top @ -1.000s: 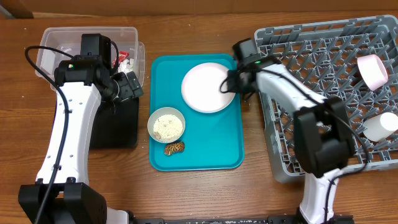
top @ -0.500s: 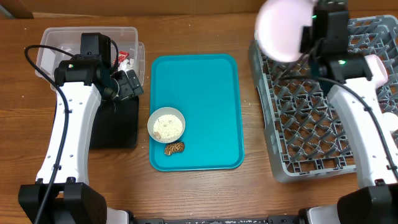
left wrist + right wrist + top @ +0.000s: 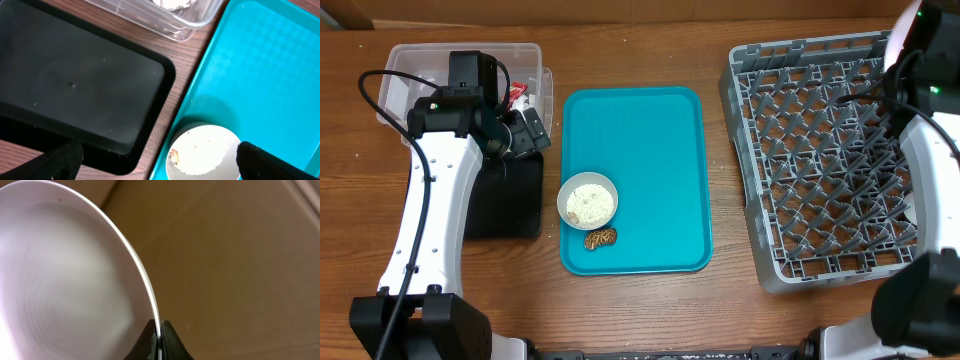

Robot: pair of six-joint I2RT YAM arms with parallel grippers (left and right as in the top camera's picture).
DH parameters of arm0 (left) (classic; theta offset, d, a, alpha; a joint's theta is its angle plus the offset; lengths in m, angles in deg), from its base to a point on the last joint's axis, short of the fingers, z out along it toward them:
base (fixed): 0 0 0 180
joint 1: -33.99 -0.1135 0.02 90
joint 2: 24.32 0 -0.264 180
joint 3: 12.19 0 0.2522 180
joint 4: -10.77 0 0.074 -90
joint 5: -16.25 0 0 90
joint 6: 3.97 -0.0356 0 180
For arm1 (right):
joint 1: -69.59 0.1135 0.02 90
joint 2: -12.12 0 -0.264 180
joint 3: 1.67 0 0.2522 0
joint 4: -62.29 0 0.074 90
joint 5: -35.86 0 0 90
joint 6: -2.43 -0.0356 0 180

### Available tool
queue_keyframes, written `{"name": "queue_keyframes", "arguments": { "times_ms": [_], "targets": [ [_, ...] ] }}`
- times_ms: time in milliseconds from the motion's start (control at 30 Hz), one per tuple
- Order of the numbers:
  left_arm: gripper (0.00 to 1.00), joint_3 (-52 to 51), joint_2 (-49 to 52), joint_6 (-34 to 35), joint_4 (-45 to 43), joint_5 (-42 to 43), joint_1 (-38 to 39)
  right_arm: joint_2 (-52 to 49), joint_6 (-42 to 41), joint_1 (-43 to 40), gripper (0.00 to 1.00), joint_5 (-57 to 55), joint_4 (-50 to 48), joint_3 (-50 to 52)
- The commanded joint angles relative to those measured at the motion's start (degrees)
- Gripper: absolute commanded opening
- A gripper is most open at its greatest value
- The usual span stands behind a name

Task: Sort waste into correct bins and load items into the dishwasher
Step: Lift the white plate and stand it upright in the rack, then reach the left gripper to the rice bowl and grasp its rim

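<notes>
Lifted off the teal tray (image 3: 660, 170), the plate (image 3: 65, 280) is hovering at the table's far right corner for racking, right claw (image 3: 160, 330) pinching its rim; left claw (image 3: 157, 152) is gaping.

I find no letter, number or brand that I can read here: the teal tray (image 3: 650, 150), the grey rack (image 3: 820, 160), the clear tub (image 3: 410, 70) and the black tray (image 3: 75, 85) show plain surfaces. The white plate (image 3: 65, 280) nipped in my right pincer (image 3: 160, 330) is blank on the face I see. The red wrapper (image 3: 516, 90) in the tub is too small to show print.
</notes>
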Motion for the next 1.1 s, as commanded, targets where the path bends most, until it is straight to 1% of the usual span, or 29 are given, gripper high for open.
{"name": "queue_keyframes", "arguments": {
  "times_ms": [0, 100, 167, 267, 333, 567, 633, 700, 867, 900, 933, 967, 1000, 1067],
  "targets": [
    [1.00, 0.55, -0.98, 0.17, -0.26, -0.55, 0.11, -2.36, 0.81, 0.22, 0.04, -1.53, -0.26, 0.92],
    [1.00, 0.55, -0.98, 0.17, -0.28, -0.55, 0.11, -3.76, -2.49, 1.16, 0.04, -1.53, 0.55, 2.36],
    [1.00, 0.55, -0.98, 0.17, -0.24, -0.55, 0.11, -4.24, -6.19, 1.66, 0.04, -1.46, 2.16, 3.30],
    [1.00, 0.55, -0.98, 0.17, -0.24, -0.55, 0.11, -4.24, -8.87, 1.90, 0.04, -0.79, 3.65, 3.63],
    [1.00, 0.55, -0.98, 0.17, -0.24, -0.55, 0.11, -4.24, -9.33, 1.90, 0.04, 0.92, 4.85, 3.63],
    [1.00, 0.55, -0.98, 0.17, -0.22, -0.55, 0.11, -4.24, -16.00, 2.56, 0.04, 7.13, 9.94, 3.63],
    [1.00, 0.55, -0.98, 0.17, -0.22, -0.55, 0.11, -4.20, -18.16, 4.31, 0.04, 10.88, 12.09, 3.63],
    [1.00, 0.55, -0.98, 0.17, -0.20, -0.55, 0.11, -4.20, -18.18, 5.99, 0.04, 12.59, 13.11, 3.63],
    [1.00, 0.55, -0.98, 0.17, -0.15, -0.52, 0.11, -4.20, -21.40, 10.78, 0.04, 13.18, 16.79, 3.63],
    [1.00, 0.55, -0.98, 0.17, -0.13, -0.50, 0.11, -4.20, -22.75, 12.02, 0.13, 13.18, 18.51, 3.63],
    [1.00, 0.55, -0.98, 0.17, -0.11, -0.52, 0.11, -4.20, -23.89, 12.72, 0.24, 13.18, 19.54, 3.63],
    [1.00, 0.55, -0.98, 0.17, -0.07, -0.52, 0.11, -4.17, -24.90, 13.09, 0.41, 13.16, 20.11, 3.61],
    [1.00, 0.55, -0.98, 0.17, 0.02, -0.52, 0.11, -4.07, -25.62, 13.29, 0.49, 13.18, 20.46, 3.61],
    [1.00, 0.55, -0.98, 0.15, 0.17, -0.55, 0.11, -3.19, -26.95, 13.40, 0.60, 14.84, 21.44, 3.61]
  ]
}}
